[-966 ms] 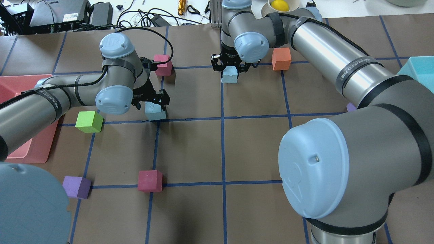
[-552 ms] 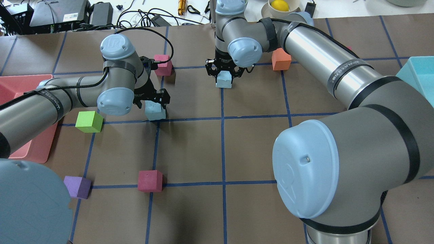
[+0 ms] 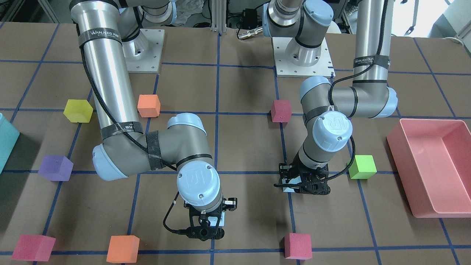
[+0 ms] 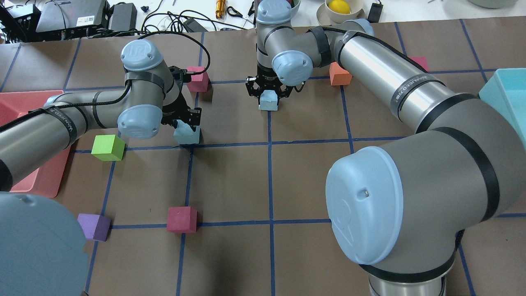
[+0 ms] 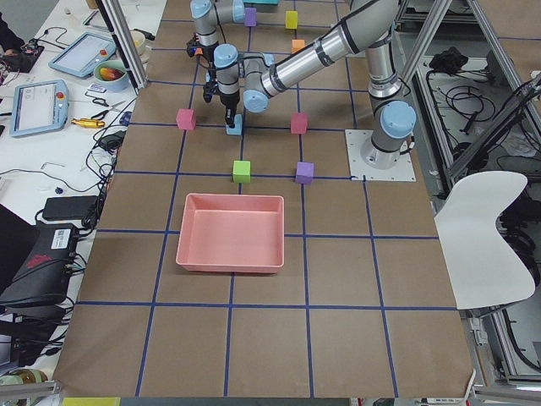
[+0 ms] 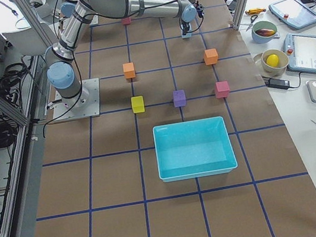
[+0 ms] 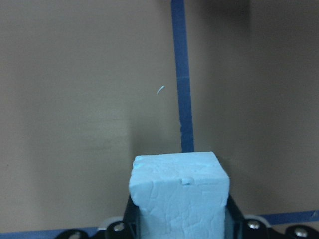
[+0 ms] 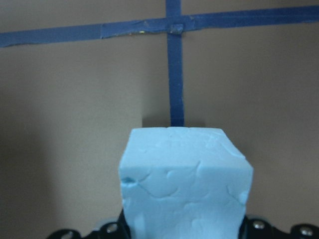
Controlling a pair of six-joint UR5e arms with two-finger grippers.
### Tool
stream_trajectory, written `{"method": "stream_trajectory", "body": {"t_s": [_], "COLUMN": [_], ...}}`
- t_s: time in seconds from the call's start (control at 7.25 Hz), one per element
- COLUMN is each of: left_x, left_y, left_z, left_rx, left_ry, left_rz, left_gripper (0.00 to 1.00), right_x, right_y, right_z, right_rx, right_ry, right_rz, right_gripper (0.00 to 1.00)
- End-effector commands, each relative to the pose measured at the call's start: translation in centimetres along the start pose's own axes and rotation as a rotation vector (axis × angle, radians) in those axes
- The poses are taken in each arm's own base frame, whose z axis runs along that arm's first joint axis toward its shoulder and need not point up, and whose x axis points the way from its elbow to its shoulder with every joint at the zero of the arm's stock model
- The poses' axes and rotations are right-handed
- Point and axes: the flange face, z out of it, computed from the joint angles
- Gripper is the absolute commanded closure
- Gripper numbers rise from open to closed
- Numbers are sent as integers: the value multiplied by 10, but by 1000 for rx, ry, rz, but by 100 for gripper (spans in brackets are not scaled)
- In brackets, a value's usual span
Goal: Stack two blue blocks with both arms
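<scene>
My left gripper [image 4: 187, 126] is shut on a pale blue block [image 4: 187, 135] that sits low at a blue tape crossing, slightly tilted. The left wrist view shows this block [image 7: 179, 194] filling the space between the fingers. My right gripper [image 4: 268, 93] is shut on the second blue block [image 4: 268, 101] and holds it low over the table, right of and farther forward than the left one. The right wrist view shows that block [image 8: 184, 184] just above a tape line. From the front, the left gripper [image 3: 300, 187] and right gripper [image 3: 206, 230] stand about one tile apart.
A green cube [image 4: 107, 148] lies left of my left gripper, and a magenta cube [image 4: 197, 79] just behind it. An orange cube [image 4: 339, 77] is right of my right gripper. A pink tray [image 4: 24, 111] is far left and a teal bin [image 4: 507, 88] far right. Magenta [image 4: 181, 219] and purple [image 4: 93, 227] cubes lie near.
My right arm has carried its blue block to the left, toward the left gripper. My left gripper's fingers have closed in on its block, which now sits slightly tilted.
</scene>
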Motion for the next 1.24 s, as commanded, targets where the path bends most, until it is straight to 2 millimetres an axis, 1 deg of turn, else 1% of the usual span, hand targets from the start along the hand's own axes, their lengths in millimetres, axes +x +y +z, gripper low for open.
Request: {"method": "stream_trajectory", "body": {"t_s": [0.0, 0.14, 0.41, 0.55, 0.69, 0.83, 0.97, 1.1], "left_x": [-1, 0, 2, 4, 4, 8, 11, 23], "left_y": [-16, -20, -21, -23, -30, -36, -45, -52], "left_z": [-25, -34, -39, -45, -55, -65, -74, -83], "left_rx": [53, 69, 80, 93, 93, 79, 74, 74], "left_ry": [-2, -3, 27, 40, 38, 39, 41, 51], "left_rz": [-2, -1, -6, -7, -7, -3, -21, -50], "left_gripper": [100, 100, 100, 100, 100, 100, 100, 100], "right_x": [1, 1, 1, 1, 17, 44, 92, 136], "right_y": [0, 0, -1, 1, 1, 6, 5, 9], "right_z": [3, 1, -6, -23, -66, -115, -156, -194], "right_rx": [-3, 3, 11, 31, 72, 95, 89, 107], "right_ry": [8, 9, 6, -1, -13, -9, 1, 3], "right_rz": [4, 1, 12, 16, 26, 54, 60, 30], "right_gripper": [19, 0, 0, 0, 0, 0, 0, 0]}}
